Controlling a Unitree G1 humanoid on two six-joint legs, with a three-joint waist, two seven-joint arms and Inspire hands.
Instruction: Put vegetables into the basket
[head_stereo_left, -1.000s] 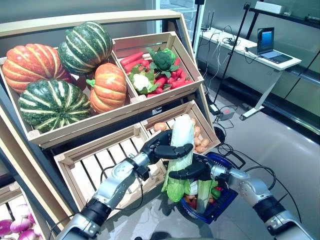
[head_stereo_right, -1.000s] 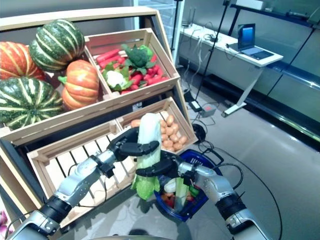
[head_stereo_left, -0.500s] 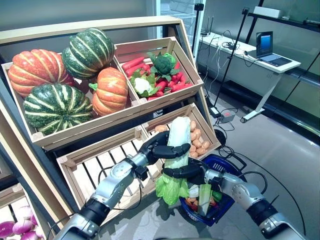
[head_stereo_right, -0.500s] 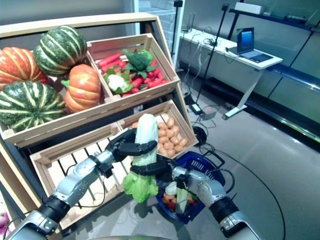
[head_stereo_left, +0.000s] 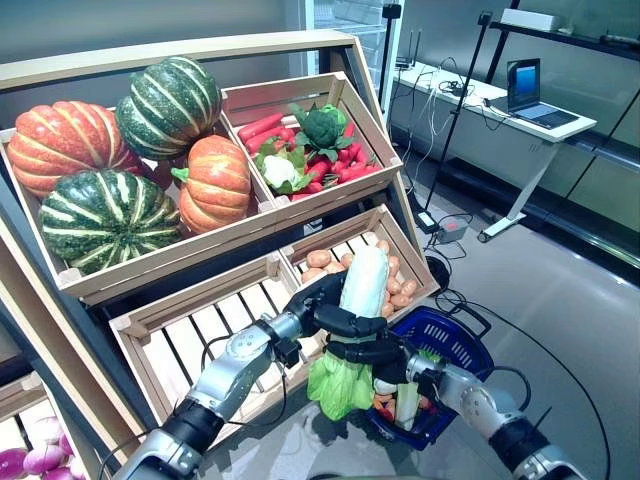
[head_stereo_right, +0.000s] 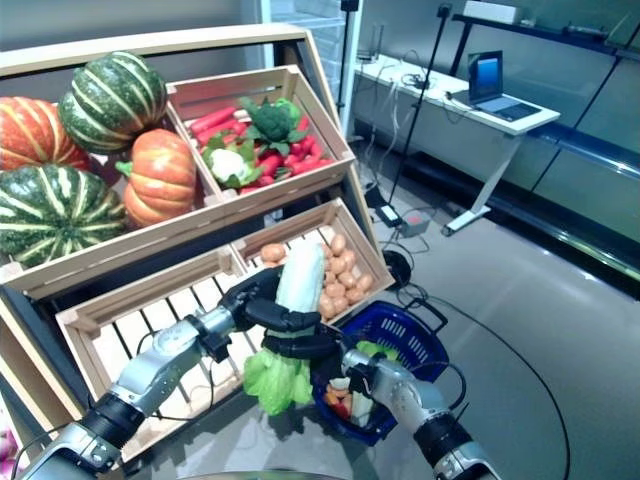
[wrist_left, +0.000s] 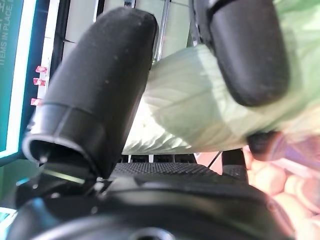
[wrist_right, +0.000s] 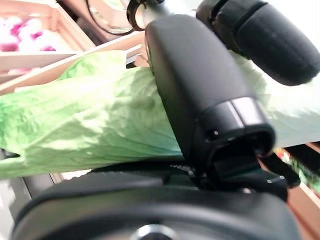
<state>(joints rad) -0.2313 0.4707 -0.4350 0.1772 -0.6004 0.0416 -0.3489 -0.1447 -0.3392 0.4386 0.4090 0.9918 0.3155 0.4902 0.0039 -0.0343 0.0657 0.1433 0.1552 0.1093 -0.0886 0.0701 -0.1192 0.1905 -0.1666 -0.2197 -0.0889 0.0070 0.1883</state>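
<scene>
A long pale-green napa cabbage (head_stereo_left: 352, 320) hangs upright in front of the lower crates, leafy end down. My left hand (head_stereo_left: 328, 305) is opening round its white upper part. My right hand (head_stereo_left: 368, 352) is shut round it just below. Both wrist views show fingers curled on the cabbage (wrist_left: 200, 115), cabbage (wrist_right: 100, 125). The blue wire basket (head_stereo_left: 455, 345) sits on the floor to the right of the cabbage, holding several vegetables. The leafy end hangs beside the basket's near-left rim.
A wooden stand holds pumpkins (head_stereo_left: 120, 170) in the upper left crate, radishes, broccoli and cauliflower (head_stereo_left: 310, 150) in the upper right one, potatoes (head_stereo_left: 395, 285) in the lower right one. A slatted crate (head_stereo_left: 190, 335) is at lower left. A desk with a laptop (head_stereo_left: 530, 90) stands far right.
The left hand has moved slightly down, the right hand closing under the left. The camera has shifted a little.
</scene>
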